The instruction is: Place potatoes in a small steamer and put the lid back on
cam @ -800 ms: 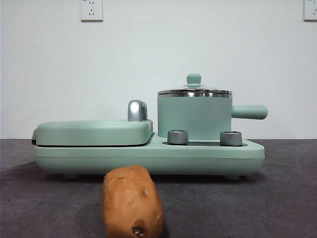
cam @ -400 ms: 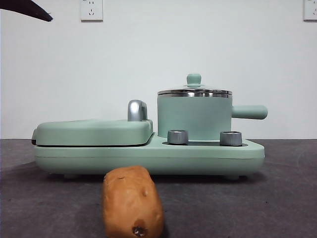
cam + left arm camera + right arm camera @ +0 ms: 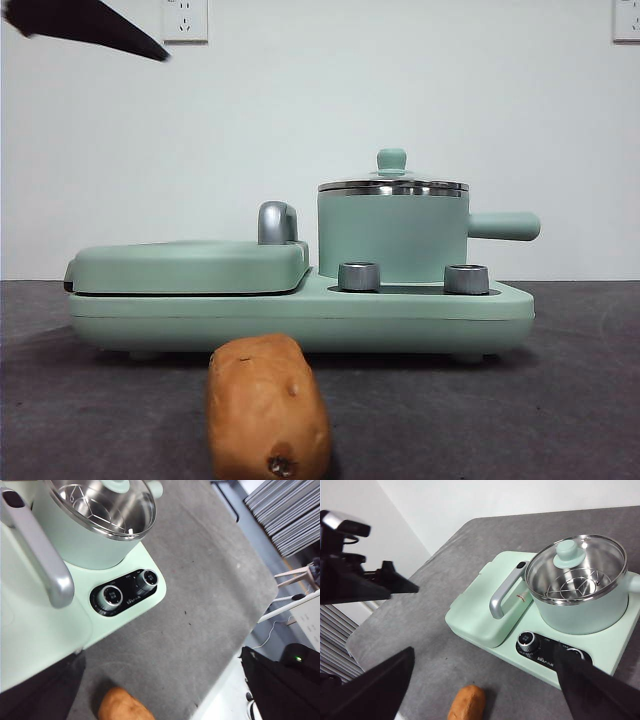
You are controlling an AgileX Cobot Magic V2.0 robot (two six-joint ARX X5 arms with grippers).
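The right gripper (image 3: 480,690) hung high with its jaws spread wide and empty, the potato (image 3: 466,703) on the table between them. The left gripper (image 3: 90,25) showed only as a dark tip at eleven o'clock in the front view; I cannot tell its state. The potato looked firm, fairly heavy and rounded, best pinched across its middle. The glass lid (image 3: 576,570), fragile and slick, sat on the small steamer (image 3: 582,607); its knob (image 3: 568,551) offered the hold.
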